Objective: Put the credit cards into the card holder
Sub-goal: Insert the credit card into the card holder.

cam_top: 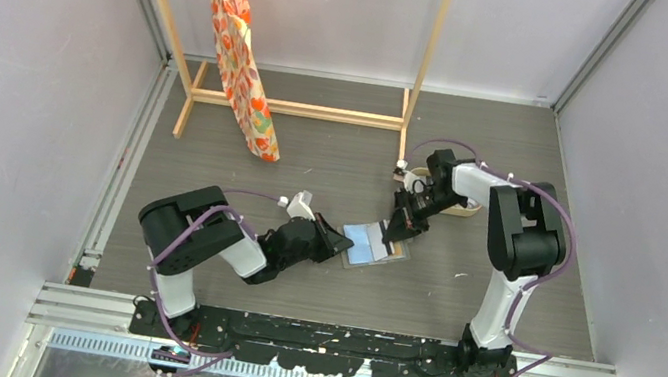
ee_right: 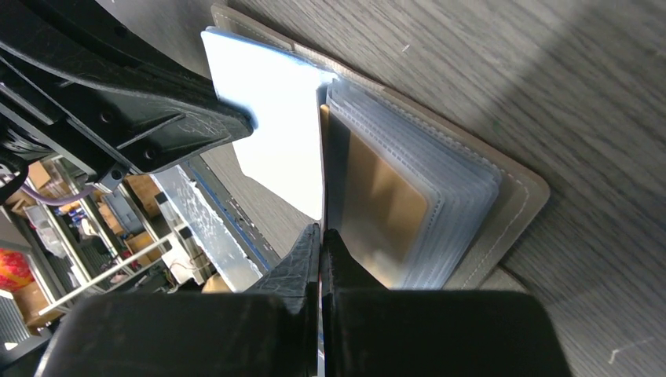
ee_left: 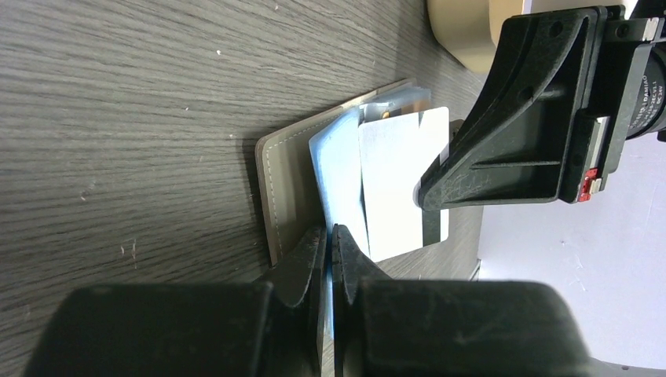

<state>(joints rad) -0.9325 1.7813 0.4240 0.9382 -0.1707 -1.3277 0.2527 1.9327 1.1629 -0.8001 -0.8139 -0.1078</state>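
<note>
The grey card holder [cam_top: 369,247] lies open on the table between the arms, pale blue inside. My left gripper [cam_top: 344,244] is shut on a pale blue inner leaf [ee_left: 342,169] at the holder's near side and holds it up from the grey cover [ee_left: 279,188]. My right gripper [cam_top: 393,235] is shut on a thin card seen edge-on [ee_right: 320,157], standing at the stack of clear sleeves [ee_right: 463,188]. That card looks white in the left wrist view [ee_left: 393,188]. A tan-gold credit card [ee_right: 385,200] sits inside a sleeve.
The oval beige tray [cam_top: 461,208] stands right behind the right wrist, and it shows in the left wrist view [ee_left: 463,27]. A wooden rack [cam_top: 302,109] with an orange patterned cloth [cam_top: 240,52] stands at the back. Walls close in on both sides.
</note>
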